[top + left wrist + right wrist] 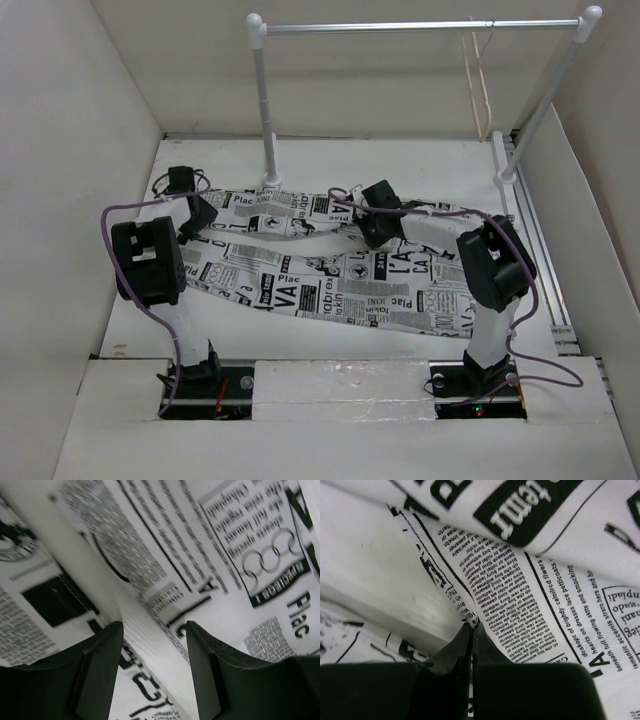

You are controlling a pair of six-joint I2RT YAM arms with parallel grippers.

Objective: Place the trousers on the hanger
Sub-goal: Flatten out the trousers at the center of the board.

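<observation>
The trousers (330,265), white cloth printed with black newspaper text, lie spread across the middle of the table, both legs running left to right. My left gripper (200,215) is open at their left end, its fingers (102,670) straddling a raised fold of the cloth (150,645). My right gripper (372,228) is shut on a pinched fold of the trousers (520,600) near the upper leg's middle. The hanger (478,80), thin and pale cream, hangs from the rail at the back right, far from both grippers.
A clothes rail (420,27) on two white posts (265,120) spans the back of the table. A white slotted strip (535,250) runs along the right wall. Purple cables (125,225) loop off both arms. White walls enclose the table.
</observation>
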